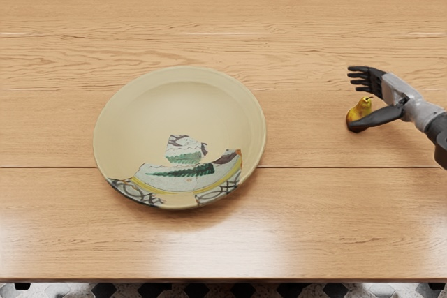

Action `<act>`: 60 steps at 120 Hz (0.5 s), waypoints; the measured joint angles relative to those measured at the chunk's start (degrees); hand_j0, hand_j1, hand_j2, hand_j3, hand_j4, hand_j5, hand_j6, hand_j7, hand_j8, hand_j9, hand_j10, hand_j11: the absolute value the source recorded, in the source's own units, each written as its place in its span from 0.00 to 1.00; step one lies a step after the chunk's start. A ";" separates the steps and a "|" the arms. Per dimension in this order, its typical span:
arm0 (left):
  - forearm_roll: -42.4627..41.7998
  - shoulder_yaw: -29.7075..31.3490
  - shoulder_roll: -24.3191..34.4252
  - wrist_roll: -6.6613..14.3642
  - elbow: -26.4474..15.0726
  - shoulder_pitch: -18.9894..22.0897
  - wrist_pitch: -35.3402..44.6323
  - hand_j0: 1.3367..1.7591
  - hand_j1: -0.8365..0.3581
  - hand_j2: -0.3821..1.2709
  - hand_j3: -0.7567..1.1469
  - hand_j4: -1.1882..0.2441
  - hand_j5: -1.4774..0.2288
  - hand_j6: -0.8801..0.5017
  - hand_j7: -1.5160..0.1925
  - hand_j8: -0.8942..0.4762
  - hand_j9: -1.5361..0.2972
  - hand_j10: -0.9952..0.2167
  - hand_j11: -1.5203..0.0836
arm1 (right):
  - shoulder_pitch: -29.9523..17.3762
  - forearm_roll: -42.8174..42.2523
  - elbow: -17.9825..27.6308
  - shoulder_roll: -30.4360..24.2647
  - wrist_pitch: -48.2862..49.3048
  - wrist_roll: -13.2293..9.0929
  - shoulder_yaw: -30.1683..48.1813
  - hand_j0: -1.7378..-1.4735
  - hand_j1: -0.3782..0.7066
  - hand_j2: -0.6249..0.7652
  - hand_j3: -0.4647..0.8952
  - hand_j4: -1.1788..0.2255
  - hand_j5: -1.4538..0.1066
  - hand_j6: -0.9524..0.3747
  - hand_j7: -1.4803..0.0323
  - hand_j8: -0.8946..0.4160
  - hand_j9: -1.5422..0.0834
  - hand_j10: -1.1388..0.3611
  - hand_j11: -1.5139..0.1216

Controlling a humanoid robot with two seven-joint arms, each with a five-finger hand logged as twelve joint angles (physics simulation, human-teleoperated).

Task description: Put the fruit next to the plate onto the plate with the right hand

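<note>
1. One small yellow pear-shaped fruit (359,109) sits on the light wooden table (314,228), well to the right of the plate and not on it.
2. You see the black-fingered right hand (384,97) beside the fruit: fingers spread and clear of it, thumb against its lower edge, nothing gripped.
3. Your round cream ceramic plate (181,102) carries a painted green, yellow and brown pattern near its front rim.

Wooden table (314,207) bears plate (174,102) (fruit (359,110) apart).
</note>
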 joint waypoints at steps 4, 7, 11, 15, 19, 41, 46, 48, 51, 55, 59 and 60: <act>0.00 0.00 0.00 0.00 0.00 0.00 0.00 0.76 0.99 0.23 0.40 0.83 0.87 0.64 0.89 0.65 0.84 0.82 0.95 | -0.20 0.01 0.00 -0.06 0.00 0.01 0.00 0.30 0.28 0.42 0.34 0.68 0.74 0.54 0.78 0.51 0.77 0.61 0.74; 0.00 0.00 0.00 0.00 0.00 0.00 0.00 0.76 0.99 0.23 0.40 0.83 0.87 0.64 0.89 0.65 0.84 0.82 0.95 | -0.33 0.01 0.00 -0.10 0.00 0.02 0.00 0.30 0.28 0.42 0.34 0.67 0.74 0.54 0.78 0.51 0.77 0.60 0.74; 0.00 0.00 0.00 -0.01 0.00 0.00 0.00 0.76 0.99 0.23 0.40 0.83 0.87 0.64 0.89 0.65 0.84 0.82 0.95 | -0.50 0.01 0.00 -0.14 0.00 0.03 0.00 0.30 0.28 0.42 0.34 0.67 0.74 0.54 0.78 0.50 0.76 0.60 0.74; 0.00 0.00 0.00 0.00 0.00 0.00 0.00 0.76 0.99 0.23 0.40 0.83 0.87 0.64 0.89 0.65 0.84 0.82 0.95 | -0.70 0.02 0.00 -0.16 -0.01 0.04 -0.01 0.30 0.28 0.42 0.34 0.67 0.74 0.54 0.78 0.50 0.76 0.60 0.74; -0.01 0.00 0.00 0.00 0.00 0.00 0.00 0.76 0.99 0.23 0.40 0.83 0.87 0.64 0.89 0.65 0.84 0.82 0.95 | -0.91 0.00 -0.03 -0.13 -0.04 0.04 -0.01 0.30 0.28 0.42 0.34 0.67 0.74 0.54 0.78 0.50 0.76 0.60 0.74; -0.02 0.00 0.00 0.00 0.00 0.00 0.00 0.76 0.99 0.23 0.40 0.83 0.87 0.64 0.89 0.65 0.84 0.82 0.95 | -1.85 -0.02 -0.13 0.13 -0.27 0.05 -0.01 0.30 0.29 0.42 0.34 0.66 0.73 0.53 0.77 0.50 0.75 0.60 0.73; -0.02 0.00 0.00 0.00 0.00 0.00 0.00 0.76 0.99 0.23 0.40 0.83 0.87 0.64 0.89 0.65 0.84 0.82 0.95 | -1.94 -0.01 -0.13 0.16 -0.26 0.05 -0.01 0.30 0.31 0.42 0.34 0.66 0.72 0.52 0.76 0.49 0.75 0.59 0.72; -0.01 0.00 0.00 0.00 0.00 0.00 0.00 0.76 0.99 0.23 0.40 0.83 0.87 0.64 0.89 0.65 0.84 0.82 0.95 | -1.97 0.00 -0.13 0.17 -0.25 0.05 -0.01 0.30 0.31 0.42 0.34 0.65 0.71 0.52 0.76 0.48 0.74 0.58 0.72; -0.01 0.00 0.00 0.00 0.00 0.00 0.00 0.76 0.99 0.23 0.40 0.83 0.87 0.64 0.89 0.65 0.84 0.82 0.95 | -2.01 0.00 -0.12 0.18 -0.21 0.05 -0.01 0.30 0.33 0.41 0.34 0.64 0.70 0.51 0.74 0.47 0.73 0.58 0.71; -0.01 0.00 0.00 0.00 0.00 0.00 0.00 0.76 0.99 0.23 0.40 0.83 0.87 0.64 0.89 0.65 0.84 0.82 0.95 | -2.08 0.01 -0.11 0.19 -0.17 0.05 -0.02 0.30 0.35 0.41 0.34 0.63 0.69 0.49 0.73 0.46 0.71 0.56 0.69; -0.01 0.00 0.00 -0.01 0.00 0.00 0.00 0.76 0.99 0.23 0.40 0.83 0.87 0.64 0.89 0.65 0.84 0.82 0.95 | -2.19 0.01 -0.11 0.20 -0.12 0.05 -0.04 0.30 0.38 0.41 0.34 0.61 0.67 0.48 0.71 0.44 0.69 0.55 0.67; 0.00 0.00 0.00 -0.01 0.00 0.00 0.00 0.76 0.99 0.23 0.40 0.83 0.87 0.64 0.89 0.65 0.84 0.82 0.95 | -2.21 0.02 -0.10 0.20 -0.11 0.05 -0.04 0.30 0.38 0.41 0.34 0.61 0.66 0.47 0.70 0.43 0.69 0.54 0.67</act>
